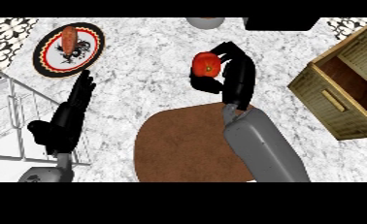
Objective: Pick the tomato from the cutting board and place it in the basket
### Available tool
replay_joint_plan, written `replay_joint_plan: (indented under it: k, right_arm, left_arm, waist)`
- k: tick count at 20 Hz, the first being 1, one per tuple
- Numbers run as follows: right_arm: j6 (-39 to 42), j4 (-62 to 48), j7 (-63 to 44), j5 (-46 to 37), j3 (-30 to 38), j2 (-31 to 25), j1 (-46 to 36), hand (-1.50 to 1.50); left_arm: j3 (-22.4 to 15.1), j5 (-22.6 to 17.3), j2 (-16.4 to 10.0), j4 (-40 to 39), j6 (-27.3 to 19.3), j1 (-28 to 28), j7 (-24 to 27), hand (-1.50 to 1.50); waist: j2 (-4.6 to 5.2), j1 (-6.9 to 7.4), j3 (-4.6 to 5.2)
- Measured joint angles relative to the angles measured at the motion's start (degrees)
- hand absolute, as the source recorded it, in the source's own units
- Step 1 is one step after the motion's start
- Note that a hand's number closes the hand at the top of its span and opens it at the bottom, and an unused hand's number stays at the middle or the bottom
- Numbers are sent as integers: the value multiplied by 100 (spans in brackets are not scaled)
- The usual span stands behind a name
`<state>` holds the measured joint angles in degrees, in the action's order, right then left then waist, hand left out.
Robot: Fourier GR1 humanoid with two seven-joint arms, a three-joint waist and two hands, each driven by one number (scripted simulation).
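Marble counter [150,48] spreads beneath my right hand [237,75]; the brown cutting board [179,145] lies just behind it, nearer me, and the wicker basket [317,99] stands well off to its right. My fingers curl round the tomato [206,64], held clear of the board at the hand's left. Smooth, light and easily bruised, I judge: best cradled round its middle.

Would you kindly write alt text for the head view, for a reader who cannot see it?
The right hand holds a red tomato over the counter, beyond the brown cutting board; the basket stands at right. The left hand rests open at left, below a plate.
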<state>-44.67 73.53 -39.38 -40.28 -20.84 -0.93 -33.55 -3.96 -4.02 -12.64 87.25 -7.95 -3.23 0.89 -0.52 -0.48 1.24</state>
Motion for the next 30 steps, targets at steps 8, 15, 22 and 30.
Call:
replay_joint_plan:
  k: [8,15,22,30]
  right_arm:
    - [700,526,-1297,-843,771,-348,-888,150]
    - [985,452,-1745,-1162,1578,-737,-1625,150]
    - [1432,-39,-1825,-1143,2132,-1404,-2103,150]
    - [1814,-993,-1629,-979,2459,-1941,-2430,150]
  left_arm:
    - [39,5,9,37,5,46,-4,0]
    - [38,6,38,28,64,8,9,0]
    - [32,18,57,31,82,-20,12,0]
    - [14,25,79,19,124,-66,17,0]
  waist:
    - [2,-40,-6]
    - [30,3,-17]
    - [56,38,-21]
    - [84,91,-27]
